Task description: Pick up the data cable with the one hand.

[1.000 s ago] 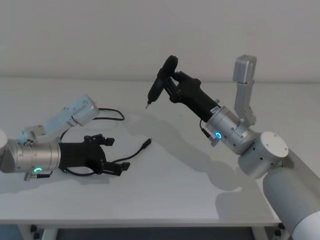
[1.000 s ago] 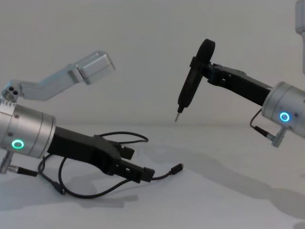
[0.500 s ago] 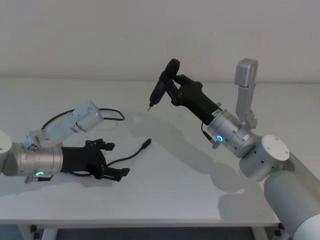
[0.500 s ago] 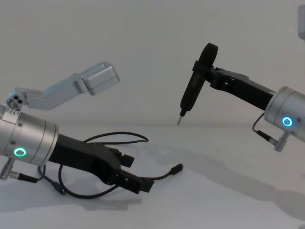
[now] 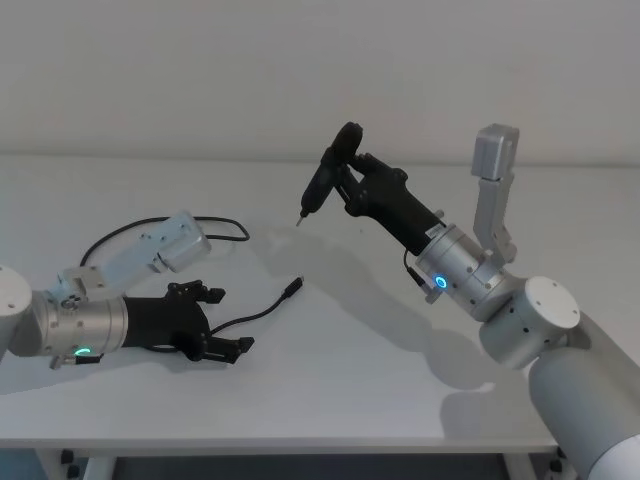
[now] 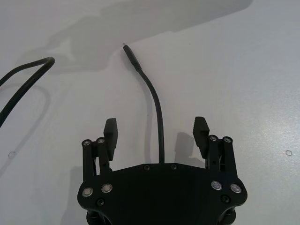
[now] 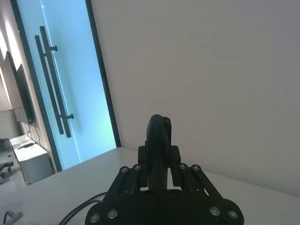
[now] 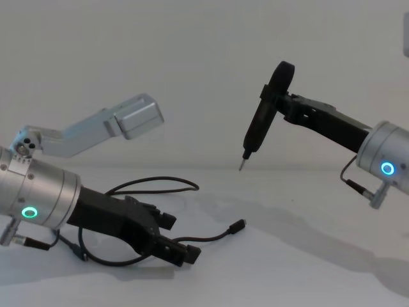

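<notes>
Left gripper (image 6: 156,126) wide open, empty, straddling data cable (image 5: 268,306) ready to pinch | right gripper (image 5: 348,172) aloft, clamping pen-shaped tool (image 5: 322,182), kept clear

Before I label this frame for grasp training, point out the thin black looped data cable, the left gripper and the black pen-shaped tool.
thin black data cable (image 6: 158,108), left wrist view, stretch behind the plug.
left gripper (image 5: 228,318), head view, between fingertips.
black pen-shaped tool (image 8: 259,125), chest view, mid-barrel.

Thin black data cable (image 5: 262,309) in loose loops, flat on the white table (image 5: 380,390), one small plug end free.
</notes>
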